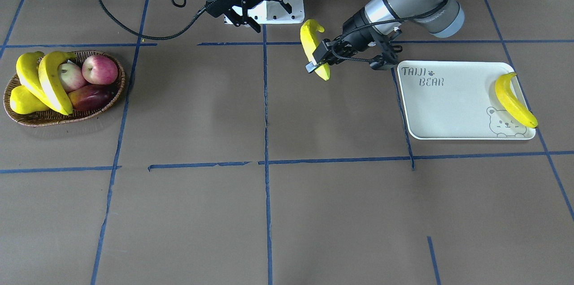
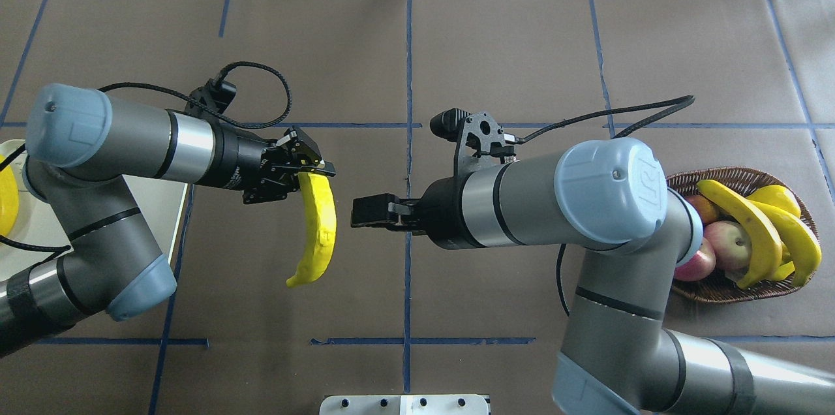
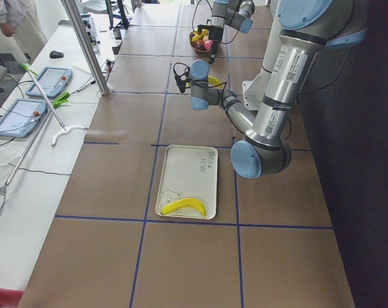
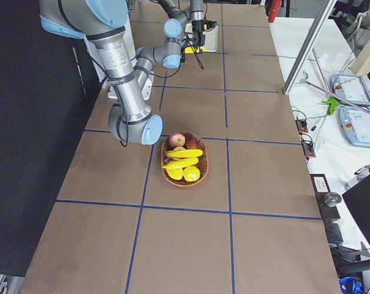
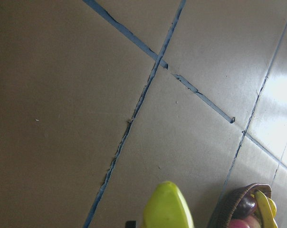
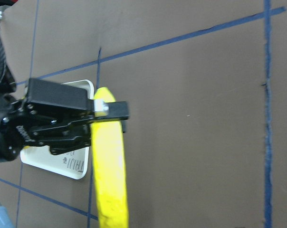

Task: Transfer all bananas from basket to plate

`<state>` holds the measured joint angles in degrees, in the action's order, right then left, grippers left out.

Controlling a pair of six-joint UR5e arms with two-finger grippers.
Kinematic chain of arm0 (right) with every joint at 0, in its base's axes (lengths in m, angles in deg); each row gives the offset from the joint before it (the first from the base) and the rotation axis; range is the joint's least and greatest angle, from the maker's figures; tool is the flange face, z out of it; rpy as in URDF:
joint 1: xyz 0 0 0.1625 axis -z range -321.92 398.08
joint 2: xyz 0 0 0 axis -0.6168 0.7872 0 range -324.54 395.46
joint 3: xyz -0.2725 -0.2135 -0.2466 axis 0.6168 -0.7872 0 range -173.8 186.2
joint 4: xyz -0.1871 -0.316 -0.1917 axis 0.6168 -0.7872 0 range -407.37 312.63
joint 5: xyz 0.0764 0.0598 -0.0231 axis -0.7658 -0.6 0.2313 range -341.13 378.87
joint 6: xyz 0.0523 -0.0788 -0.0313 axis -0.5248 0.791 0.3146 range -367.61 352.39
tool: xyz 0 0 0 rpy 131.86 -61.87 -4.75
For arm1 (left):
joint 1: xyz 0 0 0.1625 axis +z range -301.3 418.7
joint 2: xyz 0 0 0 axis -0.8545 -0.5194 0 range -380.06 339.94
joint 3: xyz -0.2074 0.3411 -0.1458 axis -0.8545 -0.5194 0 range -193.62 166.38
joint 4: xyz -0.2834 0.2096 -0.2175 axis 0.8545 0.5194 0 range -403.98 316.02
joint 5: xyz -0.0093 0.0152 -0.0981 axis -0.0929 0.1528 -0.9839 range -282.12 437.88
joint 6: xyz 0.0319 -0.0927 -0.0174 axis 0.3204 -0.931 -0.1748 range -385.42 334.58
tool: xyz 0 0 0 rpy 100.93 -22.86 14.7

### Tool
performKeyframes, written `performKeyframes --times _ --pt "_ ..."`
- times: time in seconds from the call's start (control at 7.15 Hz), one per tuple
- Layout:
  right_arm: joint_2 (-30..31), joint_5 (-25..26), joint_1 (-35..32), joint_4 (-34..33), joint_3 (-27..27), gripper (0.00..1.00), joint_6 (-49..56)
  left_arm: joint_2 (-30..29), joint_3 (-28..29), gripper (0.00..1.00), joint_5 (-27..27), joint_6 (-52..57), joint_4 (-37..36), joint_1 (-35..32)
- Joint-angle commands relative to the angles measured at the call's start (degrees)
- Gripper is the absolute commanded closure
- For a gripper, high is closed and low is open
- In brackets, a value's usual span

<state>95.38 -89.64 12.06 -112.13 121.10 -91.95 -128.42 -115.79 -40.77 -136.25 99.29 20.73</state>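
My left gripper (image 1: 319,56) (image 2: 312,170) is shut on a yellow banana (image 1: 314,47) (image 2: 318,226) and holds it in the air over the table's middle, left of the white plate (image 1: 448,105) in the front-facing view. The right wrist view shows the banana (image 6: 110,166) in those fingers. One banana (image 1: 513,101) lies on the plate's right edge in the front-facing view. Two bananas (image 1: 51,81) (image 2: 740,222) lie in the wicker basket (image 1: 67,117) (image 2: 737,173). My right gripper (image 1: 273,19) (image 2: 365,211) stands open and empty, just right of the held banana in the overhead view.
Apples (image 1: 99,70), a dark red fruit (image 1: 89,96) and a yellow pear (image 1: 24,102) share the basket. A white mounting base (image 1: 287,2) sits behind my right gripper. Blue tape lines cross the brown table. A side bench with tablets (image 3: 49,80) runs along the far edge.
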Motion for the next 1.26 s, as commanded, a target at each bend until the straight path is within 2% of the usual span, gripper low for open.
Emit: performKeyframes --times 0.0,0.28,0.42,0.56,0.7,0.84,0.98,1.12 --pt "2.91 -12.38 -10.31 -8.34 2.44 0.0 1.45 7.95 -0.49 1.0 -0.35 0.62 -0.09 -4.28" --pt "7.55 -14.02 -13.6 -10.55 2.61 0.0 7.93 16.82 -0.4 1.0 -0.53 0.62 -0.18 -8.06" --pt "8.45 -14.11 -14.57 -15.87 2.96 0.0 12.05 19.3 -0.23 1.0 -0.79 0.62 -0.44 -9.12" --pt "8.55 -13.85 -15.8 -23.93 4.62 0.0 17.75 21.07 1.08 1.0 -0.79 0.79 -0.88 -10.44" --pt "10.38 -13.67 -17.21 -30.36 7.68 0.0 24.86 23.52 1.18 1.0 -0.88 10.28 -5.5 -13.15" --pt "14.48 -13.67 -18.53 -32.86 10.41 0.0 31.1 26.42 1.18 1.0 -0.79 23.08 -11.11 -15.18" --pt "18.61 -13.75 -20.02 -32.89 12.18 0.0 35.0 26.79 3.01 1.0 -0.62 28.95 -12.82 -15.98" --pt "21.53 -13.84 -20.55 -32.8 13.41 0.0 39.56 26.54 6.86 1.0 -0.1 29.09 -12.14 -16.86"
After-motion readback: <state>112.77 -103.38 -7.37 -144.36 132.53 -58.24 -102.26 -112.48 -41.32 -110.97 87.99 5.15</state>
